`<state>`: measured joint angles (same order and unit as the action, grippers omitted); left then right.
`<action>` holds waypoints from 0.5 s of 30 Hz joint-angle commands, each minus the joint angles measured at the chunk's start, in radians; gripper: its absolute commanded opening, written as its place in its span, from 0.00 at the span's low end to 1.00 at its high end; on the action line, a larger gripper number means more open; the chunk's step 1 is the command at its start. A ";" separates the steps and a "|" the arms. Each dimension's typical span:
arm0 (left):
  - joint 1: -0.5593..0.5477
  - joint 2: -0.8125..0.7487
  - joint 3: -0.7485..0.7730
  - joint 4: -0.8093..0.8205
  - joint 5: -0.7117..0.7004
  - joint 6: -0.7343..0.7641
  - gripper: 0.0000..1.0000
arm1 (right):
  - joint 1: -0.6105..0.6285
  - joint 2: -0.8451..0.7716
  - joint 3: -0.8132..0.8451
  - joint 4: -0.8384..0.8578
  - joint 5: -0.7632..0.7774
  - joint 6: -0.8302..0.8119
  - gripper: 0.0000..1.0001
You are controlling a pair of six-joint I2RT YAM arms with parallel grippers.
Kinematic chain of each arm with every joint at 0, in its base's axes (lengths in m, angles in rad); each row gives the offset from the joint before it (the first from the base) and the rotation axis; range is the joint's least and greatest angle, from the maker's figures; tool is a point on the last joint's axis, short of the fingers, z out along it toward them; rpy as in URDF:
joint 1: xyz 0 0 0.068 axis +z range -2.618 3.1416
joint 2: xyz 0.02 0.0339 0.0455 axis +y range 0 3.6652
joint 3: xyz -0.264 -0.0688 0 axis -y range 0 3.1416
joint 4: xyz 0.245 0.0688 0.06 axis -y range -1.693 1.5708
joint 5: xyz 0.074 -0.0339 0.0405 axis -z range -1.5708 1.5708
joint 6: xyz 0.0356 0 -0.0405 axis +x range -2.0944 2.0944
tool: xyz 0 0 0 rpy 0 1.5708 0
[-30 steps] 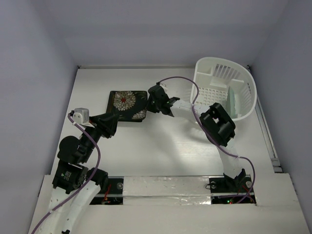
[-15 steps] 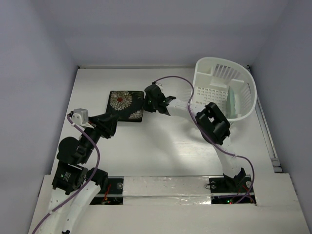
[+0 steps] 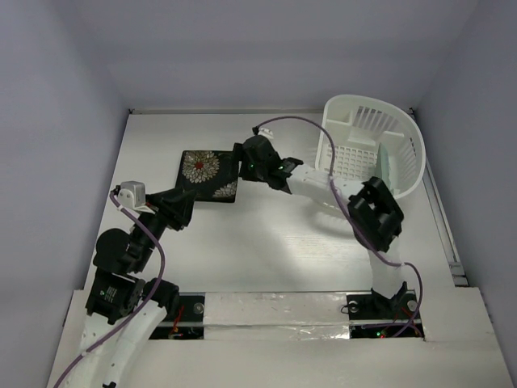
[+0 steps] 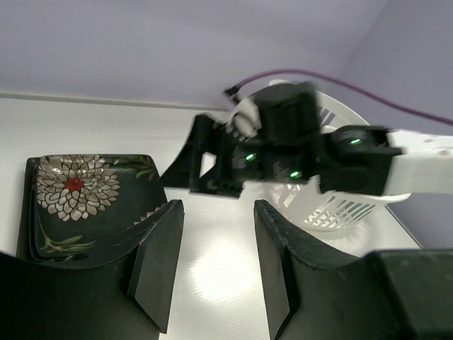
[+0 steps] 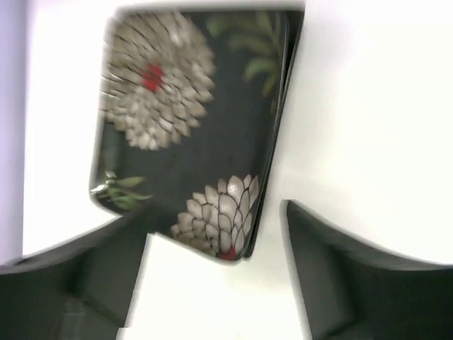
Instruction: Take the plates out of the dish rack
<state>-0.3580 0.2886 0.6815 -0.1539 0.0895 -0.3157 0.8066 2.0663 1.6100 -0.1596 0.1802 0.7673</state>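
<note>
Plates with white-red flowers (image 3: 208, 175) lay stacked on the surface (image 3: 266, 242), left of the dish rack (image 3: 376, 121), where a mint-green plate (image 3: 390, 170) stood on edge. The right tool (image 5: 212, 216) hung over their edge, spread wide and empty; the left tool (image 4: 212, 234) likewise, nearby.

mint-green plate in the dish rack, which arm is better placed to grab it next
Right. The mint-green plate stands on edge inside the dish rack, on the same side as the right arm. Its jaws are open and empty beside the black floral plates; the left arm is farther away.
</note>
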 commanded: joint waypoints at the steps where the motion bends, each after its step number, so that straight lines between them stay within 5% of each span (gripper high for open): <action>1: 0.004 -0.017 0.018 0.050 0.001 0.001 0.41 | 0.002 -0.205 -0.041 0.023 0.113 -0.085 0.72; 3: 0.004 -0.023 0.018 0.047 0.001 0.001 0.40 | 0.002 -0.327 -0.111 0.023 0.188 -0.128 0.49; 4: 0.004 -0.026 0.018 0.044 0.001 0.001 0.35 | 0.002 -0.375 -0.140 0.012 0.232 -0.140 0.17; 5: -0.005 -0.032 0.020 0.040 0.000 0.001 0.29 | 0.002 -0.424 -0.200 0.003 0.284 -0.167 0.02; 9: -0.015 -0.051 0.020 0.028 -0.019 0.001 0.04 | -0.030 -0.661 -0.318 -0.098 0.565 -0.217 0.00; 12: -0.027 -0.074 0.021 0.019 -0.051 -0.003 0.00 | -0.124 -0.822 -0.383 -0.210 0.596 -0.224 0.00; 15: -0.053 -0.103 0.021 0.005 -0.069 -0.006 0.01 | -0.297 -0.951 -0.435 -0.291 0.549 -0.235 0.25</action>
<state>-0.3878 0.2142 0.6815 -0.1665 0.0471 -0.3168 0.6437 1.1927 1.2297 -0.3149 0.6518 0.5724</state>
